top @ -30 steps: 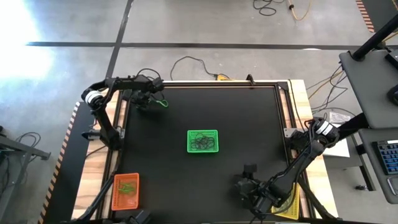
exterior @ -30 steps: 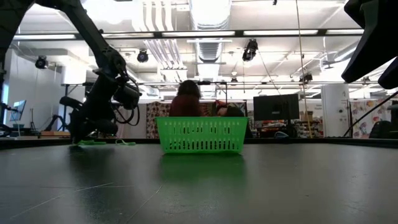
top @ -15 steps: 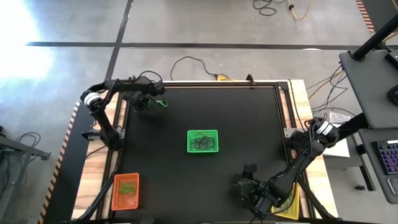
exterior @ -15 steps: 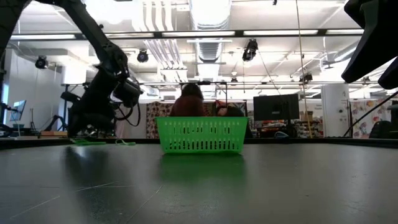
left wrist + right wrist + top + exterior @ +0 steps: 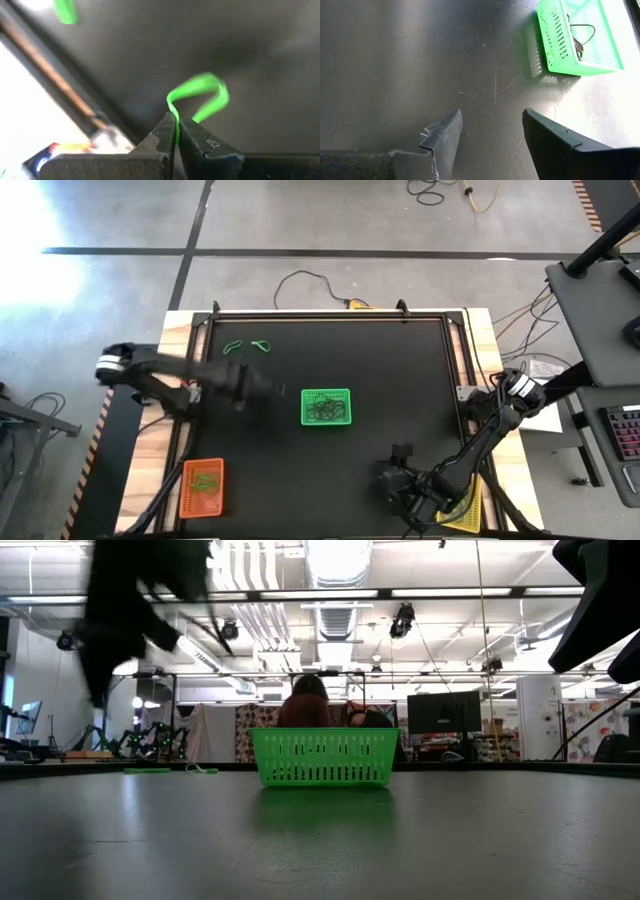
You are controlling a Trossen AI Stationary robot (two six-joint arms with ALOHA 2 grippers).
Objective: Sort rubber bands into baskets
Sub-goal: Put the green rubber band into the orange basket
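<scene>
My left gripper (image 5: 264,391) hangs over the table just left of the green basket (image 5: 326,407), shut on a green rubber band (image 5: 199,95). Two more green rubber bands (image 5: 232,346) (image 5: 263,345) lie flat on the black table near its far left corner. The green basket holds dark loops (image 5: 580,40). The orange basket (image 5: 202,485) at the near left holds green bands. The yellow basket (image 5: 466,506) is partly hidden under my right arm. My right gripper (image 5: 492,130) stands open over the near right of the table, with nothing between its fingers. My left gripper pinches one short stretch of the green band's loop (image 5: 175,119) between its two fingertips (image 5: 165,131). The fingers point steeply down. The rest of the loop curls out beyond the fingertips, lifted clear of the table.
In the low view, the green basket (image 5: 322,757) stands mid-table, with people and desks in the room behind it. Black cables run along the table's far edge (image 5: 300,280). A wooden frame (image 5: 180,330) borders the black mat.
My left gripper has lifted from the far left corner with a green band. It has swung quickly toward the near edge and the right, ending beside the green basket. Two bands stay where they were. My right arm has kept still.
</scene>
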